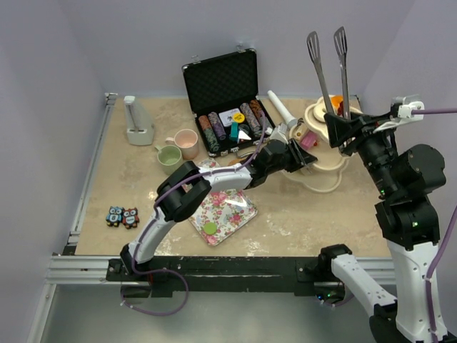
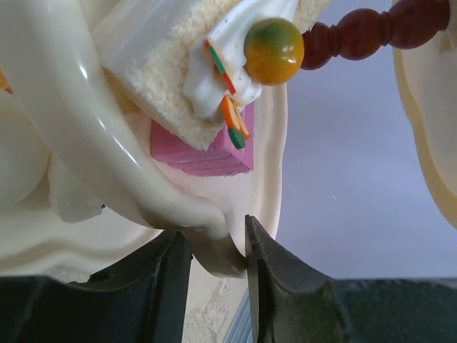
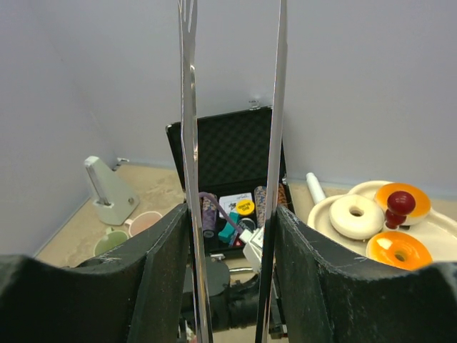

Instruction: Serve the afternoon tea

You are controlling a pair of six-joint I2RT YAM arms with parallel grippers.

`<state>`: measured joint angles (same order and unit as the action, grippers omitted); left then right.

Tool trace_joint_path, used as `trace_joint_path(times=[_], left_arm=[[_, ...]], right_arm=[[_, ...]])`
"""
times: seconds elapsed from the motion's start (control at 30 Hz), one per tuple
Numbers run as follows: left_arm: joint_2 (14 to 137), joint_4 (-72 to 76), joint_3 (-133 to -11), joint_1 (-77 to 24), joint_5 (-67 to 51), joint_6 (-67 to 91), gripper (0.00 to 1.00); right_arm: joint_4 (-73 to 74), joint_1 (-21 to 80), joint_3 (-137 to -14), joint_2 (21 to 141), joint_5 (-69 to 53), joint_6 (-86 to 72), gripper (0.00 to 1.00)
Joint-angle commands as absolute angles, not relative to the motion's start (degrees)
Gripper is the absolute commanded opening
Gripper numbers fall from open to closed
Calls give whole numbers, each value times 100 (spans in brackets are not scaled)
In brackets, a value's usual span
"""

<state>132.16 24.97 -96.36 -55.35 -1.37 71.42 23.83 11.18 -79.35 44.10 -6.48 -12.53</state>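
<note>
The cream three-tier stand stands at the right of the table. My left gripper reaches to it and is shut on the scalloped rim of one tier. On that tier lie a white cake slice with cream and an orange ball and a pink cake. My right gripper is shut on metal tongs that point upward; the tongs stand open between its fingers. The top tier holds a white donut and orange donuts. The pink cup and green cup stand at mid-left.
An open black case of poker chips stands at the back. The floral tray lies under the left arm with a green piece on it. A white holder stands at the back left. Two owl figures lie at the front left.
</note>
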Motion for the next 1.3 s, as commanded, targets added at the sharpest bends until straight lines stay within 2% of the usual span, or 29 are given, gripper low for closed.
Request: trace_joint_path(times=[0.0, 0.23, 0.73, 1.07, 1.2, 1.27], left_arm=[[12596, 2067, -9413, -5247, -378, 6804, 11], [12323, 1477, -9211, -4931, -1273, 6426, 0], [12190, -895, -9588, -4263, -3260, 4361, 0], [12603, -2003, -10159, -3938, -4086, 3499, 0], [12779, -2303, -10485, -3911, -3991, 3358, 0], [12814, -2294, -10573, -3911, -3947, 3340, 10]], right_arm=[[2338, 1134, -7928, 4228, -527, -1160, 51], [2338, 1125, -7858, 4192, -519, -1178, 51], [2329, 1134, -7708, 4104, -439, -1222, 51], [2356, 1134, -7655, 4096, -343, -1187, 51], [2391, 1125, -7638, 4104, -325, -1187, 51], [2408, 1134, -7638, 4104, -308, -1195, 51]])
